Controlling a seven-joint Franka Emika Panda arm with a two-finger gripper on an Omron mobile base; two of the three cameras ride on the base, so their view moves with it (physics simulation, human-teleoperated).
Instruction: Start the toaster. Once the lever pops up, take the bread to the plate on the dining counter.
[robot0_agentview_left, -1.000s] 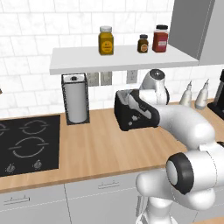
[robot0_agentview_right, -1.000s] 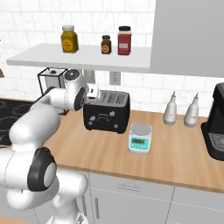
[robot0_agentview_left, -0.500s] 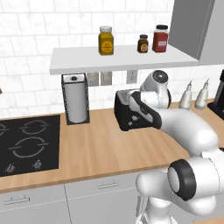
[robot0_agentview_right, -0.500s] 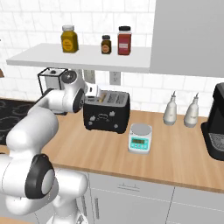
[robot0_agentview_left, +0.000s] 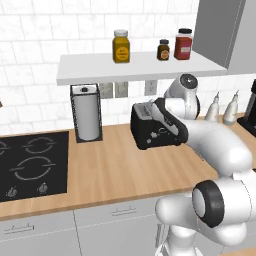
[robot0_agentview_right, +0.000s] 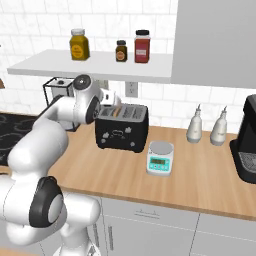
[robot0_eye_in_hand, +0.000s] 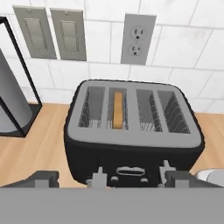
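The black toaster (robot0_eye_in_hand: 133, 131) is sitting in the middle of the hand view, on the light-wood surface (robot0_eye_in_hand: 39, 140) and close to the white tiled wall. Its grey top is showing four slots. The bread (robot0_eye_in_hand: 117, 109) is standing on edge in the second slot from the left of that frame, sunk low, with only its tan upper edge visible. The other three slots are showing bare wire guides. Small grey controls are lining the toaster's lower front face.

The gripper (robot0_eye_in_hand: 113, 181) is hovering at the bottom centre of the hand view, just in front of the toaster's face. Its fingers (robot0_eye_in_hand: 43, 178) are standing spread wide, one at the lower left and one at the lower right of the frame, released and grasping nothing.

In the left base view the toaster (robot0_agentview_left: 152, 131) is sitting right of centre, with the arm's wrist lying against its right end. The paper towel holder (robot0_agentview_left: 86, 112) is standing well to its left, and the black cooktop (robot0_agentview_left: 30, 165) is occupying the lower left. In the right base view the toaster (robot0_agentview_right: 122, 128) is appearing left of centre, with a small kitchen scale (robot0_agentview_right: 160, 158) just beside it at lower right. Two pale bottles (robot0_agentview_right: 206, 126) are standing further right, and the black coffee machine (robot0_agentview_right: 246, 140) is at the right edge. Three jars (robot0_agentview_right: 116, 46) are resting on the white shelf in the upper part of that frame.
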